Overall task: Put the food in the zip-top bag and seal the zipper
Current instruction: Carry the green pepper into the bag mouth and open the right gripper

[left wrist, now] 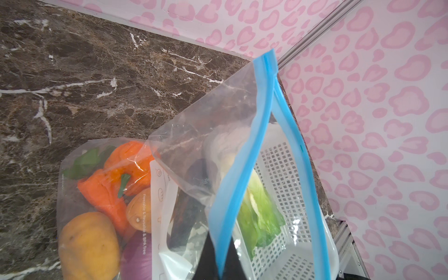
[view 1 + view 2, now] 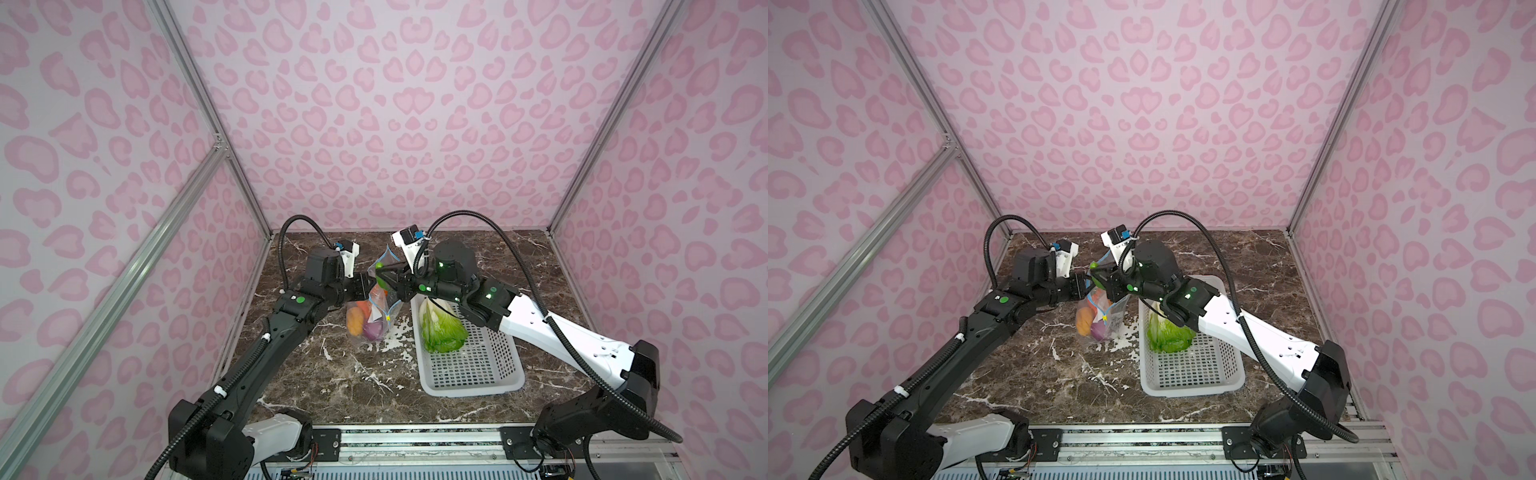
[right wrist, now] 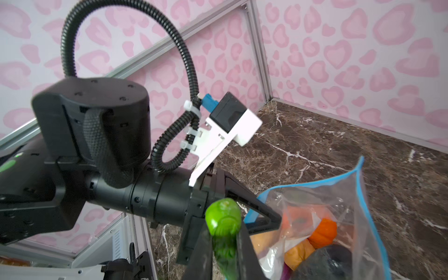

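Marble surface (image 2: 332,386): left claw (image 3: 275,219) pinches the bag (image 3: 349,194) rim; right claw (image 3: 224,244) grips a green piece (image 3: 223,215), best released deep inside, toward 6 o'clock.

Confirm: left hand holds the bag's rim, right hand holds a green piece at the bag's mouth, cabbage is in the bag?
One error: the cabbage lies in the basket, not in the bag; both top views show it. The rest holds: the left hand pinches the bag's rim, and the right hand grips the green piece at the bag's mouth.
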Tool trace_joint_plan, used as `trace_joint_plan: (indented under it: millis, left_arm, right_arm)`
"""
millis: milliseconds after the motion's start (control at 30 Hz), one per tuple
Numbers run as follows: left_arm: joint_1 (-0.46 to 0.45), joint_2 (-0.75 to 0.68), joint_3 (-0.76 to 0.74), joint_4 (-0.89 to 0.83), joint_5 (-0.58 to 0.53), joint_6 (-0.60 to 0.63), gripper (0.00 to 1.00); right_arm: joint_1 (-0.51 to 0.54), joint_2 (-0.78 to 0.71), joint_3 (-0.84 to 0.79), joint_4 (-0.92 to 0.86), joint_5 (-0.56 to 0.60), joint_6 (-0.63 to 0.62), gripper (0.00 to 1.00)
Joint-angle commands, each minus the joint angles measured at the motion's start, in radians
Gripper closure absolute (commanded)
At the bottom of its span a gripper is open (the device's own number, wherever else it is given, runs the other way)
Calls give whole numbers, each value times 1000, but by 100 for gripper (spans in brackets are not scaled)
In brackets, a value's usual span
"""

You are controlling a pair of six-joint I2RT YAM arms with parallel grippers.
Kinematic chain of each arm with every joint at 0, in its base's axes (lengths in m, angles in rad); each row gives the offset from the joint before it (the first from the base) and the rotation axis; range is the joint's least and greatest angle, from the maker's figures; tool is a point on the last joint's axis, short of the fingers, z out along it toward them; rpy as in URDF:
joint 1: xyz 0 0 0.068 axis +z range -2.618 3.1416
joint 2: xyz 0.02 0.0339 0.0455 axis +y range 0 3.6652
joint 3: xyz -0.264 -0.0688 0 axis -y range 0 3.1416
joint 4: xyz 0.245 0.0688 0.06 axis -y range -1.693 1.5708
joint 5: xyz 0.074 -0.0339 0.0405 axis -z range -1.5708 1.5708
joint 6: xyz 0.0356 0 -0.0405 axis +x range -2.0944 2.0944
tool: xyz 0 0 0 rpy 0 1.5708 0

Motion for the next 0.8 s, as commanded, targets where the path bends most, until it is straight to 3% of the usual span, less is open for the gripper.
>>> trace_joint_plan:
  millis: [0, 233, 467, 567, 767]
  left_arm:
    - [0, -11, -1, 15, 6, 0, 97]
    - [1, -32, -3, 17, -4, 0, 98]
    - [1, -35, -3, 17, -6, -2, 97]
    - [1, -31, -4, 19, -5, -3, 98]
    - [1, -28, -6, 20, -6, -5, 97]
  right_arm:
    - [6, 25, -4, 28, 35, -25, 94]
    - [11, 52, -70, 21, 187, -68, 94]
    - [25, 99, -25, -125, 269, -90, 90]
    - [36, 109, 3, -172, 281, -101, 79]
    - [32, 65, 25, -200, 280, -85, 45]
